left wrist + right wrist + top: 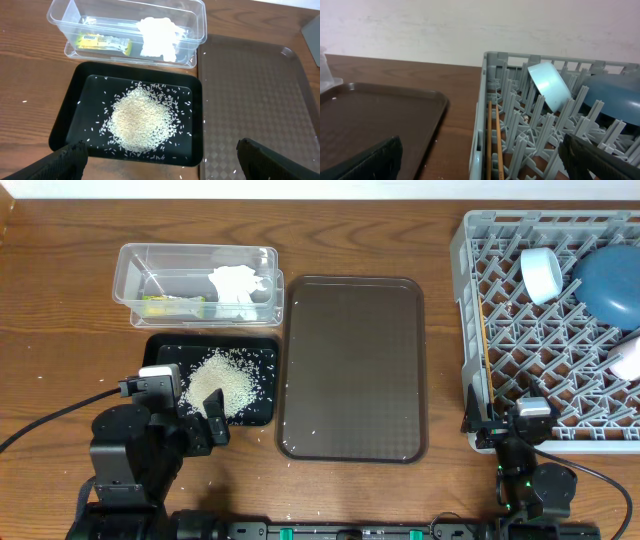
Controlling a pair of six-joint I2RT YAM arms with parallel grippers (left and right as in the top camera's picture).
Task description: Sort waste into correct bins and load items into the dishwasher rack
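Two bins are sitting at the left. The far clear tub (130, 275) is holding the wrapper (105, 42) and tissue (159, 37), seemingly as dry waste, and the nearer black tray (65, 120) is taking the rice (142, 120) as food scraps. Your left gripper (161, 150) is hovering there, spread wide and empty. At right, the rack (470, 330) pegs are propping up the bowl (549, 85), cups (610, 280) and chopsticks (498, 140). Your right gripper (481, 147) is hanging spread beside it, gripping nothing.
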